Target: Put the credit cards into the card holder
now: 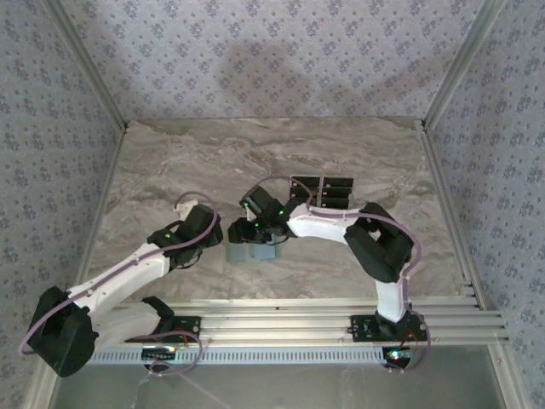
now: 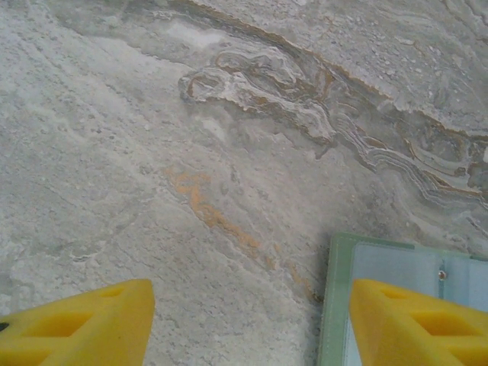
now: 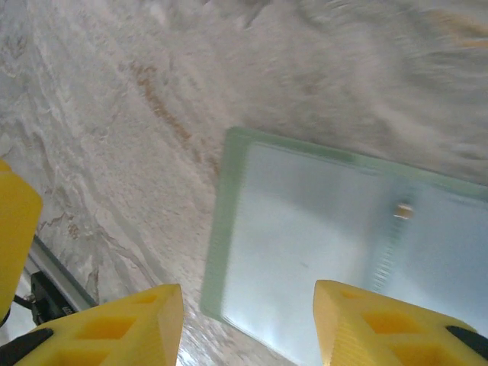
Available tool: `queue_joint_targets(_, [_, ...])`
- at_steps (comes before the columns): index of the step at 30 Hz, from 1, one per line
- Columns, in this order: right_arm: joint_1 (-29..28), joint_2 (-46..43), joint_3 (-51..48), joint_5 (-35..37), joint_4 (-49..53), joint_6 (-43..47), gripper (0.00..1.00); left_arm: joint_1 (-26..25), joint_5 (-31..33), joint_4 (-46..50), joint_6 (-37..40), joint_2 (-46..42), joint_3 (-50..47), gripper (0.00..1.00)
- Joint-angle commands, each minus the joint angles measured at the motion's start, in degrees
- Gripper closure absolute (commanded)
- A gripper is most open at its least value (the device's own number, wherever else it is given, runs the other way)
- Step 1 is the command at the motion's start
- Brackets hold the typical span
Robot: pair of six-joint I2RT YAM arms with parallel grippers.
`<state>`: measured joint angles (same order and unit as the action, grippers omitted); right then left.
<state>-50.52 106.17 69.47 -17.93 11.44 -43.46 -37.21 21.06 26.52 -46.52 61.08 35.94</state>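
Left fingers (image 2: 91,324) spread at the holder (image 2: 396,263) edge; right fingers (image 3: 381,324) spread above it, both empty; cards (image 1: 322,192) lie beyond on the counter (image 1: 170,162).

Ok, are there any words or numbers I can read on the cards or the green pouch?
None can be read.
credit cards: any print is too small to read from the top camera.
card holder: plain, no text, just a small stud.
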Motion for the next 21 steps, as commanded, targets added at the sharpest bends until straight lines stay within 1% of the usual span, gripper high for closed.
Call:
queue_joint_targets(1, [2.00,-3.99,-0.65,3.56,5.60,3.77,0.49,0.27,-3.96,-3.19,2.52,1.17,-0.87,0.31])
queue_joint_targets(4, [2.63,-3.70,-0.65,4.21,7.55,5.58,0.48,0.21,-6.62,-5.02,3.63,3.06,-1.14,0.31])
queue_joint_targets(7, [2.76,-2.33,-0.65,4.40,8.24,6.61,0.48,0.05,-7.60,-5.53,4.22,5.12,-1.23,0.31])
queue_joint_targets(18, [2.73,1.84,-0.65,4.92,7.63,6.95,0.47,-0.31,-8.14,-7.87,4.16,10.51,-3.31,0.32])
queue_joint_targets(19, [2.75,1.84,-2.82,5.10,7.37,6.86,0.47,-0.27,-8.08,-8.04,4.14,10.95,-3.42,0.31])
queue_joint_targets(21, [2.74,2.15,-3.32,5.12,7.10,6.65,0.46,-0.32,-8.20,-8.57,4.09,11.67,-3.60,0.32])
